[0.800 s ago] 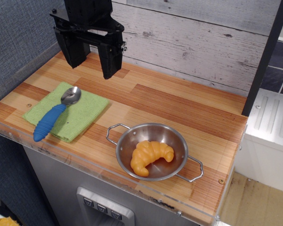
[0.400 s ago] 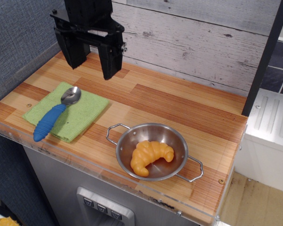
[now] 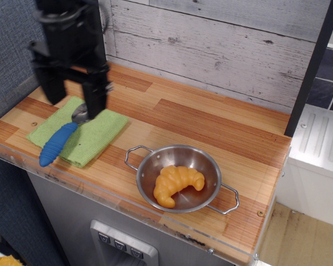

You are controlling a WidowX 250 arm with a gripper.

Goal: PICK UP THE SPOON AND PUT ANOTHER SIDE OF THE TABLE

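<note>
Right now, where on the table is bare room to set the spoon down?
Bare wood lies behind the bowl, up to the back wall, and at the table's right end. The left is crowded: cloth, spoon, gripper.

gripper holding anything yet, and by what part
Nothing is held. The open gripper hangs over the bowl end of the spoon, which lies on the green cloth.
</note>
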